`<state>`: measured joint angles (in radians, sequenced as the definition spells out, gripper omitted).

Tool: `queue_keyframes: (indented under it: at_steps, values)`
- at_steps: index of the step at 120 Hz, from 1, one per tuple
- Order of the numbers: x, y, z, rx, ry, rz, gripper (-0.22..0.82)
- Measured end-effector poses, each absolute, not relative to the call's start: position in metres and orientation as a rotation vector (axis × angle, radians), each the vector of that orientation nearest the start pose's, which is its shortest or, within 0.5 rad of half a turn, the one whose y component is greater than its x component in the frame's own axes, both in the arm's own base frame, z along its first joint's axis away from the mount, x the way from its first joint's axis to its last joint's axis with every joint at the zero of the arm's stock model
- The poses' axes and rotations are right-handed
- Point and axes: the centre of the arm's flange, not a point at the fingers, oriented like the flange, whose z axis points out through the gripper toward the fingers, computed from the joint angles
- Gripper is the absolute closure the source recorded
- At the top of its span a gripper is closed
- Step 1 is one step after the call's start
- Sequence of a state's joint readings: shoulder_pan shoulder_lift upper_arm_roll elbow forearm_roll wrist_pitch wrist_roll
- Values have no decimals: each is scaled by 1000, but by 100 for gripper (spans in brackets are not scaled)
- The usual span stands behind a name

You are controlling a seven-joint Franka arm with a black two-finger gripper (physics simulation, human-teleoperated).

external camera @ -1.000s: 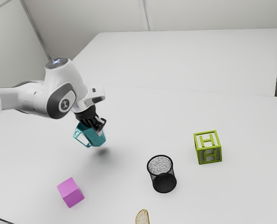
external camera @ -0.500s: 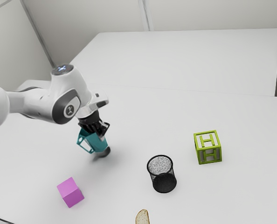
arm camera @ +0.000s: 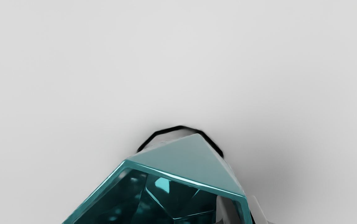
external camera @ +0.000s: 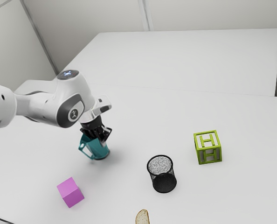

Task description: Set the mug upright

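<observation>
Pink cube (external camera: 70, 192), mesh bin (external camera: 164, 183), green block (external camera: 208, 148), bread (external camera: 142, 217)

Bright, even light washes the exterior view, leaving the table (external camera: 129, 109) nearly white and the wall (external camera: 213, 14) a shade greyer. The shadow by the mug (external camera: 99, 149) is faint and soft-edged. In the wrist view a broader grey shadow fades out beside it — no hard border anywhere — while thin white glare runs along its rim and glints break up its dark inside.

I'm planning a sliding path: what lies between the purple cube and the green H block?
The black mesh cup stands between the purple cube and the green H block in the exterior view.
</observation>
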<state>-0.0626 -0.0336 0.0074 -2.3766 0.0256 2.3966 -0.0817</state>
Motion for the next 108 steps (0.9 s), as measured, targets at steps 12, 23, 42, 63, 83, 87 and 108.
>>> queue_keyframes:
  at_steps: [12, 23, 42, 63, 83, 87, 108]
  values:
    - [498, -27, 337, -3126, -22, -78, 78]
    - [499, -29, 335, -3125, -25, -80, 78]
    - [499, -30, 338, -3132, -28, -98, 63]
    - [499, -29, 352, -3136, -27, -141, 43]
    - [498, -28, 368, -3136, -23, -186, 22]
    - [498, -28, 370, -3136, -21, -194, 19]
    - [496, -28, 396, -3134, -11, -258, 10]
